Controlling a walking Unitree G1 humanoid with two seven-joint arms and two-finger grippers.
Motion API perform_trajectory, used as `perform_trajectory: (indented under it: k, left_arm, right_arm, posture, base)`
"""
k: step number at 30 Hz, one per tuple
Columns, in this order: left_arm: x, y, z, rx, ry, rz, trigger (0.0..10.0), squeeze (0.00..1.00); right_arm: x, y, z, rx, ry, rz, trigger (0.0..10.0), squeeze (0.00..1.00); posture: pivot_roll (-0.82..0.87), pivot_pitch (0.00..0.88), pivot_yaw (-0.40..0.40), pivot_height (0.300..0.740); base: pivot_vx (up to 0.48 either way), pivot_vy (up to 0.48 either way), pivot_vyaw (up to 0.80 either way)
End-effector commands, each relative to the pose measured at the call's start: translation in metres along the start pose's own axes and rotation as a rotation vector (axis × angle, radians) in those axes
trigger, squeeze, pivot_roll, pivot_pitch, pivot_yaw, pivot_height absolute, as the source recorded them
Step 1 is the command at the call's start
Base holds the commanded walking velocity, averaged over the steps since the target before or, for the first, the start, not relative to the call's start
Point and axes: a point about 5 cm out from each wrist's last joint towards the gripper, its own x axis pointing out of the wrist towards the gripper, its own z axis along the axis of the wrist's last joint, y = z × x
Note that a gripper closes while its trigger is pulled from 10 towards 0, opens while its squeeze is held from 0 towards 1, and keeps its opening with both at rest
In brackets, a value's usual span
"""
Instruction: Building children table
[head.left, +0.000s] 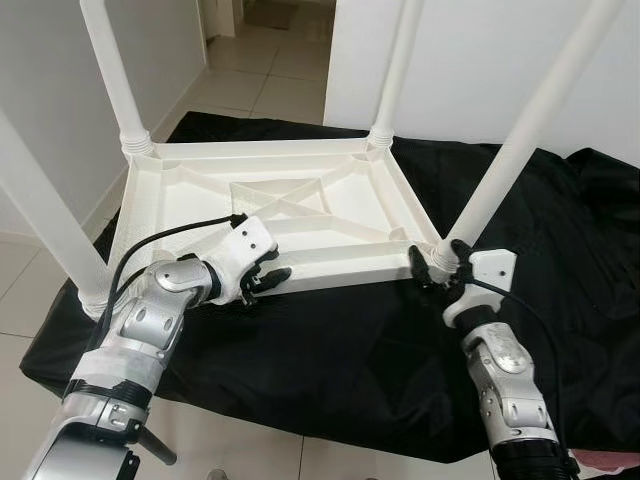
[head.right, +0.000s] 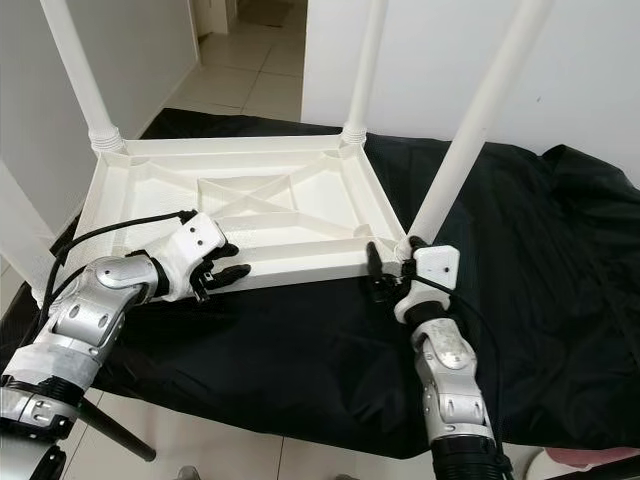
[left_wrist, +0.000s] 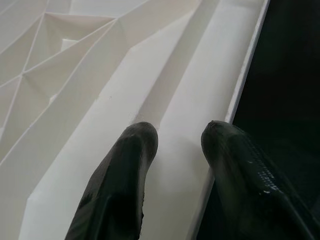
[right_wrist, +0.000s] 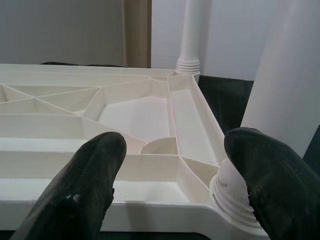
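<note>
Two silver arms are reaching forward from the near edge of the head views, left arm at 7 o'clock, right arm at 5 o'clock.

Left end effector (head.left: 268, 281): hovering at the near rim of the table top, about halfway along it from the near-left corner. Its fingers (left_wrist: 125, 165) are standing apart, one over the white rim ledge, the other over the rim's outer edge against the black cloth; clamping nothing.

Right end effector (head.left: 432, 272): sitting at the near-right corner of the table top, at 4 o'clock of the frame. Its fingers (right_wrist: 90, 170) are spread wide, one before the near rim, the other beside the threaded collar of the near-right leg; whether either is touching cannot be told.

Children table, white plastic (head.left: 270, 200): lying upside down in the middle of the scene, ribbed underside facing up with diagonal braces crossing at the centre. Four white legs are standing up from its corners: far-left leg (head.left: 112, 70) at 11 o'clock, far-right leg (head.left: 398, 70) at 1 o'clock, near-right leg (head.left: 530, 130) leaning toward 2 o'clock, near-left leg (head.left: 40, 220) at 9 o'clock.

Black cloth (head.left: 330, 350): spreading under the table and covering the low surface, draping over its near edge.

Tiled floor (head.left: 250, 90): showing at 12 o'clock beyond the cloth, between white walls (head.left: 480, 70).
</note>
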Motion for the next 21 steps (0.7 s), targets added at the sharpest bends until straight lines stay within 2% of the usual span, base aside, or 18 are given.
perform_trajectory:
  k: [1, 16, 17, 18, 19, 20, 21]
  left_arm:
    - [0.002, 0.0, -0.005, 0.012, 0.03, 0.045, 10.0, 0.0]
    - [0.002, -0.009, -0.016, 0.007, 0.061, -0.02, 10.0, 0.0]
    - [0.002, -0.01, -0.017, -0.039, 0.053, -0.034, 10.0, 0.83]
    - [0.003, -0.011, -0.017, -0.074, 0.046, -0.043, 10.0, 0.83]
    - [0.003, -0.011, -0.017, -0.074, 0.046, -0.043, 10.0, 0.83]
    - [0.003, -0.012, -0.017, -0.089, 0.04, -0.048, 10.0, 1.0]
    - [0.003, -0.012, -0.017, -0.089, 0.04, -0.048, 10.0, 1.0]
  right_arm:
    - [0.002, 0.001, 0.0, 0.003, -0.007, -0.009, 10.0, 0.0]
    - [0.004, 0.002, 0.001, -0.001, -0.008, -0.011, 10.0, 0.0]
    - [0.004, 0.004, 0.0, 0.001, -0.005, -0.007, 10.0, 0.0]
    - [0.004, 0.006, -0.001, 0.003, -0.003, -0.005, 10.0, 0.0]
    - [0.004, 0.006, -0.001, 0.003, -0.003, -0.005, 10.0, 0.0]
    - [0.004, 0.007, -0.001, 0.007, -0.002, -0.002, 10.0, 0.0]
    - [0.004, 0.007, -0.001, 0.007, -0.002, -0.002, 10.0, 0.0]
  posture:
    - [-0.06, 0.0, -0.025, 0.74]
    - [-0.06, 0.0, -0.026, 0.74]
    - [-0.06, 0.0, -0.028, 0.74]
    - [-0.06, 0.0, -0.028, 0.74]
    - [-0.06, 0.0, -0.028, 0.74]
    - [-0.06, 0.0, -0.027, 0.74]
    - [-0.06, 0.0, -0.027, 0.74]
  base:
    - [0.0, 0.0, 0.0]
    - [0.0, 0.0, 0.0]
    - [0.0, 0.0, 0.0]
    - [0.0, 0.0, 0.0]
    - [0.0, 0.0, 0.0]
    - [0.0, 0.0, 0.0]
    - [0.0, 0.0, 0.0]
